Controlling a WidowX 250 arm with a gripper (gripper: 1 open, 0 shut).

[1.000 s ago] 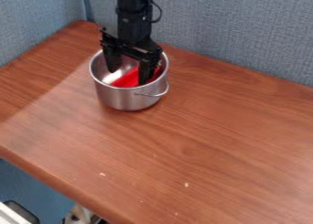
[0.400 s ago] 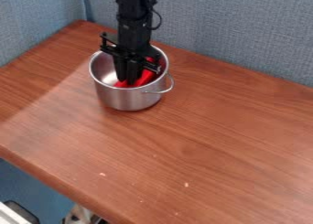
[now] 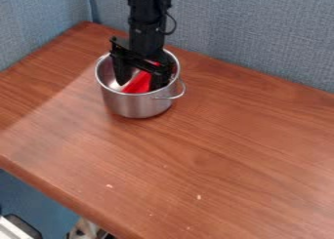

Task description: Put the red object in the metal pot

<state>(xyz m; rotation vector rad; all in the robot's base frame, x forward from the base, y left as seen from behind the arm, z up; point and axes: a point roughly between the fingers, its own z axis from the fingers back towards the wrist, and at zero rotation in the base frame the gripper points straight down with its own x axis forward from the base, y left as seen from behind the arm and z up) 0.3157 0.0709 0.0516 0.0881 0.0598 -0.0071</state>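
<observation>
The metal pot (image 3: pixel 136 99) stands on the wooden table at the upper left, shiny, with a wire handle toward the front right. Inside it lies the red object (image 3: pixel 137 83), tilted against the pot's inner wall, partly hidden by the fingers. My gripper (image 3: pixel 141 71) points straight down into the pot mouth, its black fingers (image 3: pixel 117 61) spread wide on either side of the red object, open and not gripping it.
The wooden table (image 3: pixel 196 165) stretches to the front and right of the pot. A blue-grey wall (image 3: pixel 248 28) runs close behind the pot and the arm. The table's front-left edge drops off to the floor.
The fingers were spread a second ago, pinched together over the red object in between, and now stand spread again. The red object lies loose in the pot. The hand moved slightly down and to the right.
</observation>
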